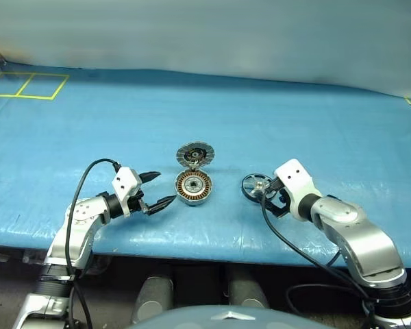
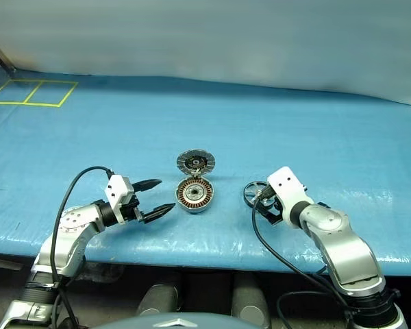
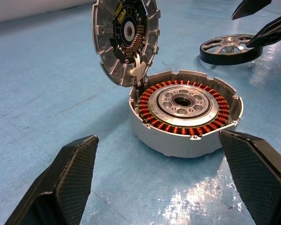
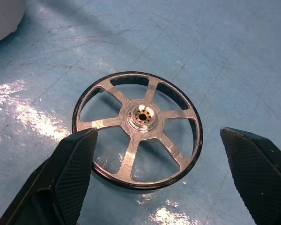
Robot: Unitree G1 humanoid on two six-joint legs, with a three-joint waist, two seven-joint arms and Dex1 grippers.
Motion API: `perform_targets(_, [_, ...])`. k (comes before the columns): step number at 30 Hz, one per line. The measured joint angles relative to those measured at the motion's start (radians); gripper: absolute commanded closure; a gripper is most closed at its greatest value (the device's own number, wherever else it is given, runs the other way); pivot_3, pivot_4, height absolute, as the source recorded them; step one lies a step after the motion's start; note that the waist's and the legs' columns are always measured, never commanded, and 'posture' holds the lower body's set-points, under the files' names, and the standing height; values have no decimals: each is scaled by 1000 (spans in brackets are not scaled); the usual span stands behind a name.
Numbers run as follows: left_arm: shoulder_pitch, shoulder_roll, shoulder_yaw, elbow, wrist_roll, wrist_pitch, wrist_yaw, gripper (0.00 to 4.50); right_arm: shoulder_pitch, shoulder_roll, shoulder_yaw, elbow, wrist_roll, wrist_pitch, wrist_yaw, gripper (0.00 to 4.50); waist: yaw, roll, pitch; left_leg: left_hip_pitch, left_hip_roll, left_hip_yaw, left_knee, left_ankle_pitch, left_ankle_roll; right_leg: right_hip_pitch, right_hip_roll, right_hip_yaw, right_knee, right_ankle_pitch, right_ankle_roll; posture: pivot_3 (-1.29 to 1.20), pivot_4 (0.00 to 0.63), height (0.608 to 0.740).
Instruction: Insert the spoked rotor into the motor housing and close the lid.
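The motor housing (image 1: 193, 188) stands on the blue table, its copper windings (image 3: 150, 91) ringing a silver hub. The lid (image 1: 194, 155) stands open, hinged at the housing's far edge, dark inside facing me. To the housing's right the spoked rotor (image 1: 257, 186) lies flat on the table. My right gripper (image 4: 157, 133) is open just over the rotor, with one finger (image 4: 75, 164) on each side and neither touching it. My left gripper (image 1: 163, 188) is open too, just left of the housing and pointing at it, holding nothing.
A blue sheet (image 1: 315, 130) covers the table, and its front edge (image 1: 205, 248) runs close under both arms. Yellow tape squares (image 1: 27, 86) mark the back left corner. A pale wall rises behind the table.
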Motion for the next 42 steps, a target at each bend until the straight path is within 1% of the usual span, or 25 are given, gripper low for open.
perform_targets(13, [1,0,0,0,0,-2,1,0,-4,-39,49,-3,-44,-16,-24,40,0,0,0,0,0,0,0,0,0,0,0,0,0,0,0,0,150,740])
perform_targets(17, [1,0,0,0,0,-2,1,0,-8,-68,77,-14,-63,-23,-24,40,1,0,0,0,0,0,0,0,0,0,0,0,0,0,0,0,150,740])
perform_targets(20, [1,0,0,0,0,-2,1,0,-9,-70,95,-18,-73,-32,-22,614,1,0,0,0,0,0,0,0,0,0,0,0,0,0,0,0,150,740])
perform_targets(23, [1,0,0,0,1,-2,2,0,-13,-70,101,-21,-79,-38,-21,1512,1,0,0,0,0,0,0,0,0,0,0,0,0,0,0,0,150,740])
perform_targets(42, [1,0,0,0,1,-2,12,0,-10,-72,146,-8,-83,-43,-3,1512,2,0,0,0,0,0,1,0,0,0,0,0,0,0,0,0,150,740])
